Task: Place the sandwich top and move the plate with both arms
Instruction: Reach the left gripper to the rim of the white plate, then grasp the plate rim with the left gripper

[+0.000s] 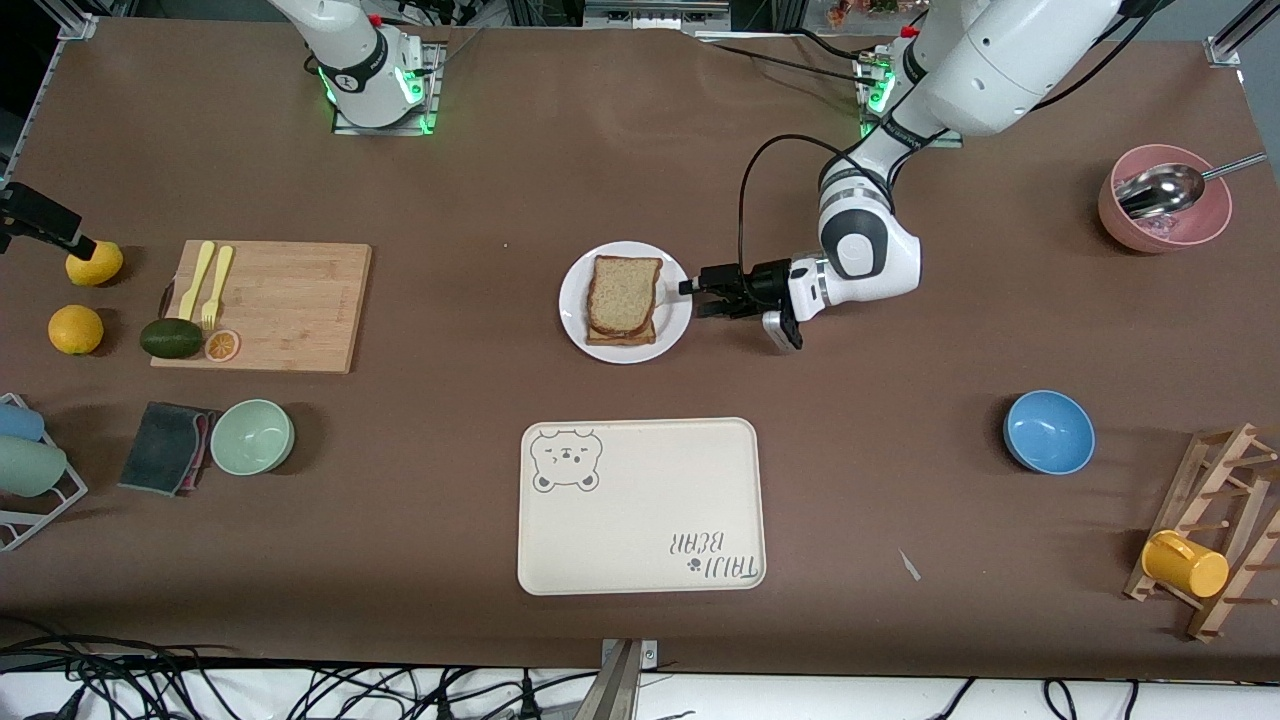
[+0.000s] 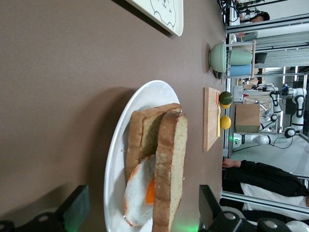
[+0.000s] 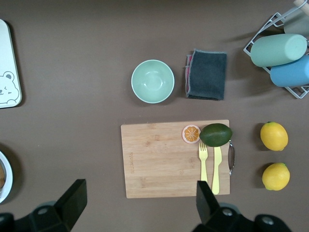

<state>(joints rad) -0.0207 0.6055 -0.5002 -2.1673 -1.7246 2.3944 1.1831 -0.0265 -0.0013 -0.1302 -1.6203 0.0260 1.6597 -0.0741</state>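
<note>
Glossy white arms (image 1: 865, 255) with grey joints, black cables, black fingers (image 1: 688, 288) and green-lit bases (image 1: 375, 95).

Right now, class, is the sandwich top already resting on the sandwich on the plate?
Yes. The sandwich top lies on the stacked sandwich on the plate, with the left claw open at the plate's rim.

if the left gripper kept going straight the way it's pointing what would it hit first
Probably the rim of the round white plate: the open left gripper points slightly down at its edge, and the light tan speckled sandwich top comes next. Its height against the rim is unclear.
</note>
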